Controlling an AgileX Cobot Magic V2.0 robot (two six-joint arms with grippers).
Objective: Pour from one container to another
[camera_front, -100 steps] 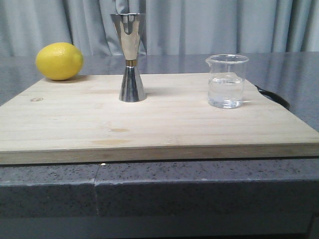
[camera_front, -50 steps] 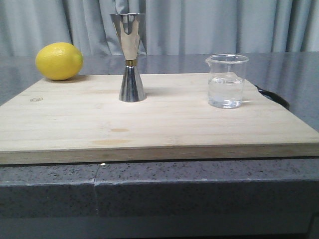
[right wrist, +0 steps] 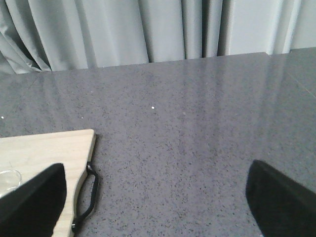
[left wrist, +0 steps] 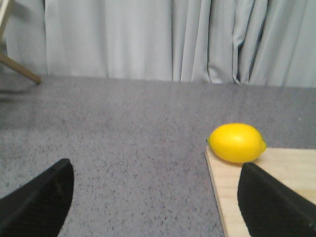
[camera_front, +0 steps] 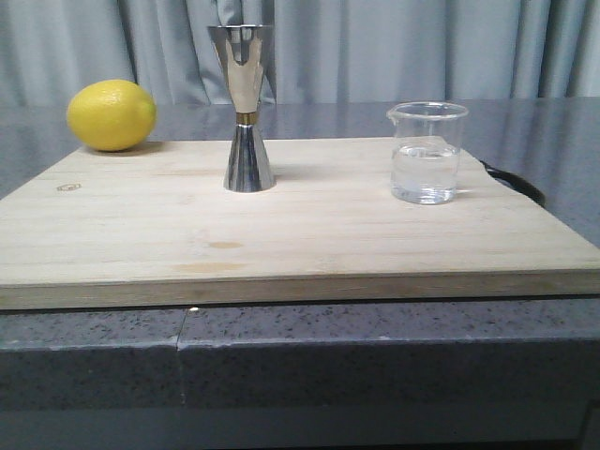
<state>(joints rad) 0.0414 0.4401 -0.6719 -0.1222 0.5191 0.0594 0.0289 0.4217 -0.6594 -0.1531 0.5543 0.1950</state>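
The clear glass beaker (camera_front: pixel 427 153) stands upright on the right part of the wooden board (camera_front: pixel 281 234), with clear liquid in its lower half. Left of it, mid-board, the steel hourglass jigger (camera_front: pixel 246 108) stands upright, a gold band at its waist. Neither gripper shows in the front view. My left gripper (left wrist: pixel 155 197) is open over the grey counter beside the board's left edge, nothing between its fingers. My right gripper (right wrist: pixel 155 197) is open over the counter past the board's right edge. Only a sliver of the beaker's rim (right wrist: pixel 7 177) shows in the right wrist view.
A yellow lemon (camera_front: pixel 111 114) lies at the board's back left corner, its skin also plain in the left wrist view (left wrist: pixel 237 142). A black handle (right wrist: pixel 86 197) hangs off the board's right edge. Grey curtains close off the back; the counter (camera_front: pixel 281 366) is dark speckled stone.
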